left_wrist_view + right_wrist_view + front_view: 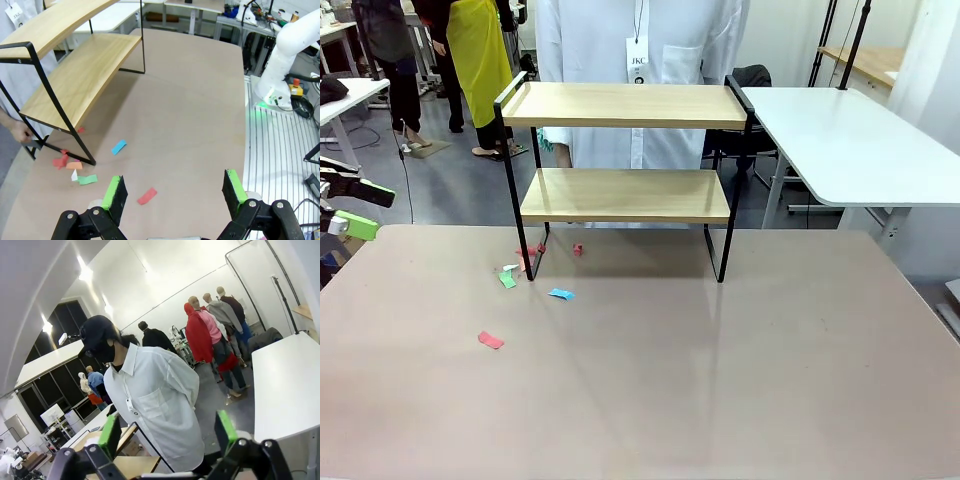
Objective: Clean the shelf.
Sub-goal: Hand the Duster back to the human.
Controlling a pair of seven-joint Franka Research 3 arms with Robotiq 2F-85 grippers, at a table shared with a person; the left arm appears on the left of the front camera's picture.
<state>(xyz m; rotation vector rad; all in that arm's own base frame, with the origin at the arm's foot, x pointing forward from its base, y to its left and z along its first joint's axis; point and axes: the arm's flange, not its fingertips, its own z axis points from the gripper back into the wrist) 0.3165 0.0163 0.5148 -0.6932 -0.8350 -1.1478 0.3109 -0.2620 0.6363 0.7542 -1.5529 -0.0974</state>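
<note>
The shelf [625, 105], two light wooden boards on a thin black frame, stands at the far middle of the brown table [720, 380]; both boards look bare. Small paper scraps lie by its left legs: red [490, 340], blue [560, 294], green [507, 279] and more red [530, 252]. My left gripper [365, 208] hangs open at the table's left edge. In the left wrist view the left gripper [174, 192] is open above a red scrap [147, 196], with the shelf [75, 80] up left. My right gripper [168, 435] is open, raised, facing the person [155, 395]; a shelf board [132, 466] shows low.
The person in a white shirt [640, 60] stands right behind the shelf, one hand [20, 132] near its far leg. A white side table [850, 140] adjoins at the back right. My right arm's white base [280, 55] stands beyond the table's edge.
</note>
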